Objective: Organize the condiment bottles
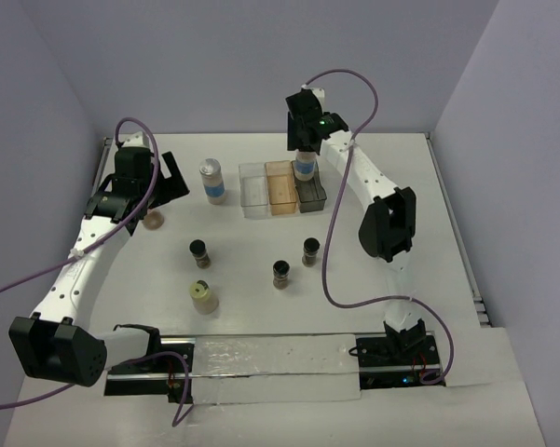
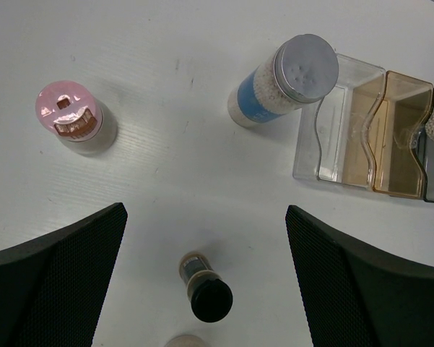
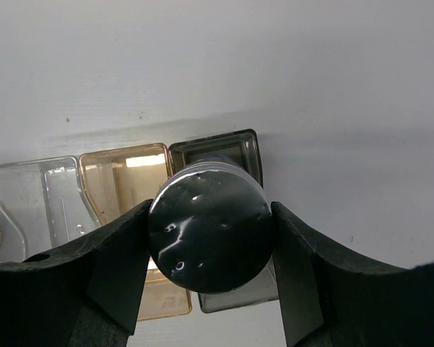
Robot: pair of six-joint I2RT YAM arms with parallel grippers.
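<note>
Right gripper (image 3: 209, 246) grips bottle (image 3: 209, 217) at grey compartment (image 3: 235, 147).

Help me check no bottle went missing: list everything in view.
Tray compartments: 3, clear, amber, grey; side by side at the back.
Blue-label bottles: 2, clear, pale caps; one left of the compartments, one held at the grey compartment.
Black-capped jars: 3, dark; centre.
Cream-capped bottle: 1; near-left of centre.
Pink-capped bottle: 1; left side.
Left claw: 1, black; open, empty.
Right claw: 1, black; shut on a blue-label bottle.
</note>
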